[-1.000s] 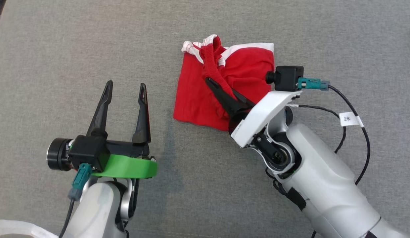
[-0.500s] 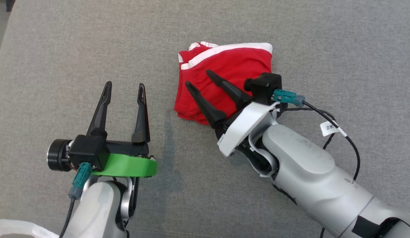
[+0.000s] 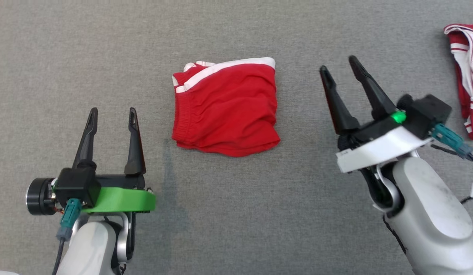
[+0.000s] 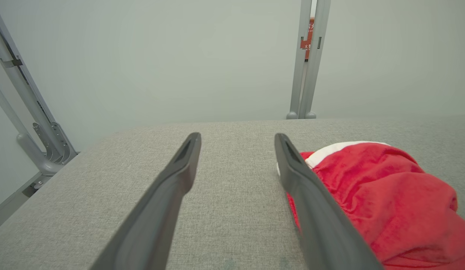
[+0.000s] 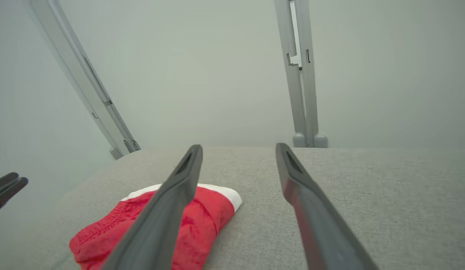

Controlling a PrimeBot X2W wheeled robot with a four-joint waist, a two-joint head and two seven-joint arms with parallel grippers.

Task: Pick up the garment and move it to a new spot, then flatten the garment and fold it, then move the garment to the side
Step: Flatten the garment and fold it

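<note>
Grey surface (image 3: 236, 214), from the head: folded red shorts (image 3: 225, 109) lie well short of its far edge, white band farthest, between the left fingers (image 3: 134, 145) and right fingers (image 3: 335, 101), both wide and empty. Left wrist: shorts just rightward, seemingly nearer. Right wrist: shorts leftward.

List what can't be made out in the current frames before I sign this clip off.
Second red-and-white garment, head view: cut off by the right edge.
Folded red garment: lower layers hidden under its top layer; right wrist view, a finger of the right end effector crosses it.
Red sign, left wrist view: too small, partly behind a post.
</note>
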